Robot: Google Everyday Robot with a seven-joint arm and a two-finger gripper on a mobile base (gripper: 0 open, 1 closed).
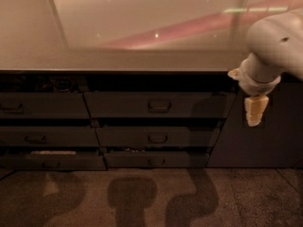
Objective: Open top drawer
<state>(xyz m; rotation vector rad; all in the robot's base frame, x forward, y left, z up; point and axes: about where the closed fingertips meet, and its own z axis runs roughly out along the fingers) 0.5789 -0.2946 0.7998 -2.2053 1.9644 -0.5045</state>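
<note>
While my gripper [254, 111] hangs right of the top drawer [142, 105], well apart, it stands fully open.

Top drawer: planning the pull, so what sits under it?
Under the top drawer sit a middle drawer and a bottom drawer; their fronts hide whatever is inside. The gripper hangs to the right, touching none.

The wide, dark grey, flat-fronted top drawer [118, 105] looks smooth and matt, like painted metal. The pale countertop [142, 27] above it is glossy and mirrors lights. The cream, plastic-looking gripper [254, 111], at mid right, is matt. The speckled brown floor [142, 197] looks rough.
</note>
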